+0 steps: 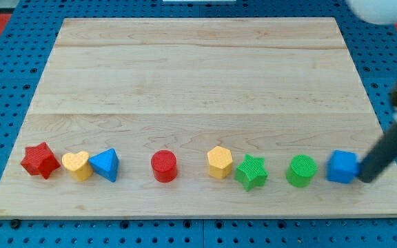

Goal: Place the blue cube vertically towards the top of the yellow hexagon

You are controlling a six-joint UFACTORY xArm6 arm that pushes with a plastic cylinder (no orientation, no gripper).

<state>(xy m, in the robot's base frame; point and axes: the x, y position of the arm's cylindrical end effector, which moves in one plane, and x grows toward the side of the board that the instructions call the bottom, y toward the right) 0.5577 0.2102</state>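
The blue cube (342, 167) sits near the board's right end, in a row of blocks along the view's bottom. The yellow hexagon (219, 162) sits in the same row, well to the cube's left, with a green star (251, 172) and a green cylinder (301, 171) between them. My tip (365, 179) is at the cube's right side, touching or almost touching it; the dark rod slants up to the view's right.
Further left in the row are a red cylinder (164, 166), a blue triangular block (105, 164), a yellow heart (77, 165) and a red star (40, 160). The wooden board (198, 83) lies on a blue pegboard.
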